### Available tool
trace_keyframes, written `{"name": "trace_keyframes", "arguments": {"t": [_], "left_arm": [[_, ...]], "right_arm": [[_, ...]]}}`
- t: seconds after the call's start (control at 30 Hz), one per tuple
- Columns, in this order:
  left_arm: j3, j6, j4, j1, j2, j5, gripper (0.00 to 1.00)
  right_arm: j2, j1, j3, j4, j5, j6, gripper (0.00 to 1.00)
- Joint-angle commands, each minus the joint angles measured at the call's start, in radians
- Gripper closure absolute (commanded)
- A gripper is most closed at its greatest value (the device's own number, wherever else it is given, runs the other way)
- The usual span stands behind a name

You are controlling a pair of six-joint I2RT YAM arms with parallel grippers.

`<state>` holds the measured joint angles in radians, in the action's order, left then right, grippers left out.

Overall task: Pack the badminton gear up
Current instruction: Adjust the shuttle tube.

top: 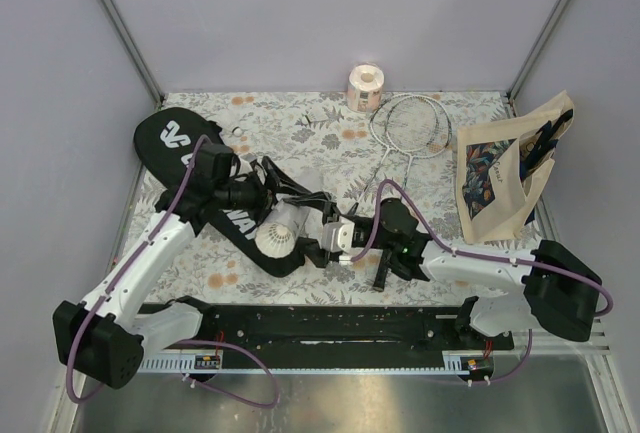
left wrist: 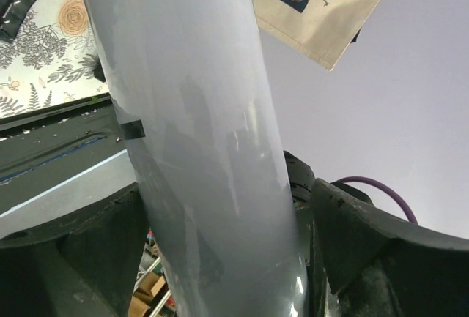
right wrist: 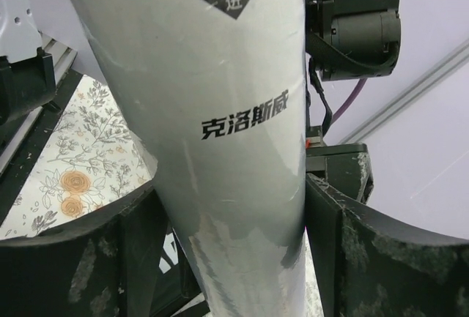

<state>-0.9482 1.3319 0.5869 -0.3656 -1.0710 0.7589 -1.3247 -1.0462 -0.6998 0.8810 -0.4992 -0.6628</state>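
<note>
A white tube [left wrist: 205,112] fills the left wrist view, running up between the black fingers [left wrist: 66,258] of the left gripper [left wrist: 227,251], whose jaws stand wide with slim gaps on either side; a corner of the beige tote bag [left wrist: 330,17] shows beyond. In the right wrist view the tube, printed with black characters, is pinched between the fingers [right wrist: 381,258] of the right gripper [right wrist: 231,258], jaws closed against its walls. From above, it lies between both grippers over the near end of the black racket bag [top: 170,138] on the flowered table [top: 300,113]; two rackets [top: 410,128] rest left of the tote; a paper roll [top: 364,88] stands at the back edge.
</note>
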Motion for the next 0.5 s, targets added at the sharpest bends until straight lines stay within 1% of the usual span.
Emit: {"name": "trace_keyframes", "arguments": {"t": [0.0, 0.1, 0.2, 0.27, 0.33, 0.4, 0.47], "left_arm": [[-0.07, -0.085, -0.059, 0.011, -0.03, -0.035, 0.09], [-0.115, -0.118, -0.032, 0.027, -0.069, -0.059, 0.07], [-0.197, -0.174, 0.037, 0.034, -0.11, -0.114, 0.07], [-0.245, -0.238, 0.082, 0.037, -0.138, -0.243, 0.07], [-0.306, -0.305, 0.19, 0.039, -0.168, -0.363, 0.07], [-0.343, -0.378, 0.214, 0.042, -0.201, -0.409, 0.07], [-0.374, -0.456, 0.226, 0.043, -0.228, -0.487, 0.08]], "right_arm": [[0.061, 0.003, 0.032, 0.111, 0.109, 0.074, 0.4], [0.1, 0.018, 0.066, 0.111, 0.174, 0.141, 0.42], [0.131, 0.044, 0.091, 0.11, 0.208, 0.198, 0.43], [0.168, 0.054, 0.098, 0.105, 0.235, 0.253, 0.44], [0.203, 0.058, 0.097, 0.089, 0.275, 0.301, 0.46], [0.229, 0.06, 0.083, 0.061, 0.351, 0.337, 0.5], [0.252, 0.06, 0.069, 0.033, 0.437, 0.386, 0.52]]}}
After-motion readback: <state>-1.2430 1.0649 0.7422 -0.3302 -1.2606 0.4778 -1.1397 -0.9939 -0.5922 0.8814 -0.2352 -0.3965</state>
